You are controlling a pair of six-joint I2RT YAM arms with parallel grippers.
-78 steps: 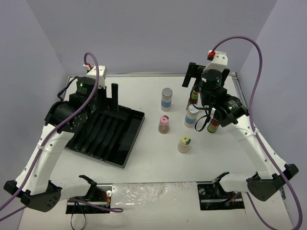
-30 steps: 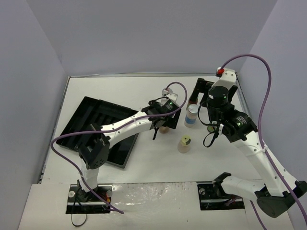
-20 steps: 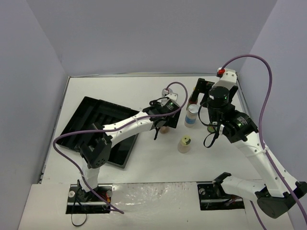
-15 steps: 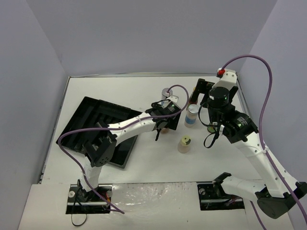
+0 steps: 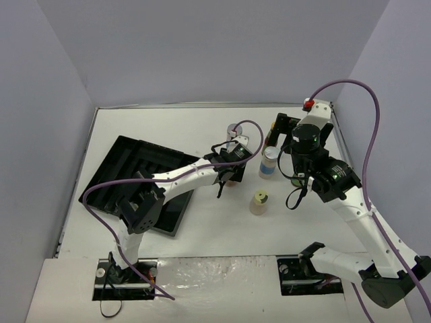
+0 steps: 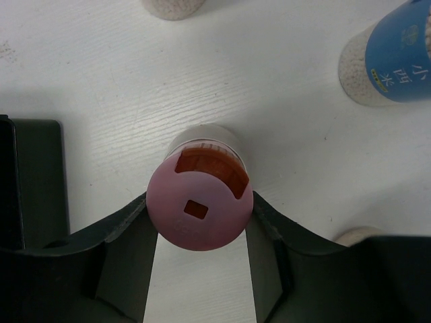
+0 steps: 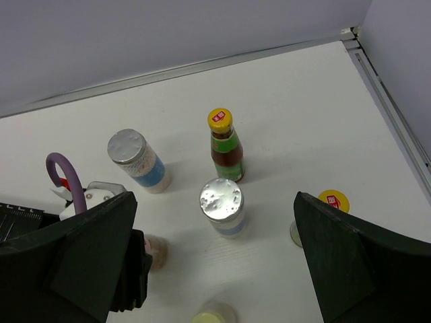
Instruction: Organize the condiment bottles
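Note:
My left gripper [image 6: 200,232] is shut on the pink-capped bottle [image 6: 200,210], which stands upright on the table; both fingers press the sides of its cap. In the top view the left gripper [image 5: 227,176] covers most of that bottle [image 5: 233,180]. My right gripper [image 7: 222,269] hangs wide open, holding nothing, above a silver-lidded bottle [image 7: 221,204]. A second silver-lidded bottle [image 7: 138,161], a dark bottle with a green label [image 7: 225,149], another yellow-lidded bottle [image 7: 332,202] half hidden by my right finger, and a pale-yellow-capped bottle [image 5: 258,201] stand around it.
The black ridged tray [image 5: 124,171] lies at the left, partly under my left arm. A purple cable [image 5: 249,138] loops over the far silver-lidded bottle. The table's back edge [image 7: 202,67] and right edge [image 7: 390,108] meet grey walls.
My left arm swung from over the tray to the pink-capped bottle, and its fingers have closed on the cap. The right arm sank a little and stays open.

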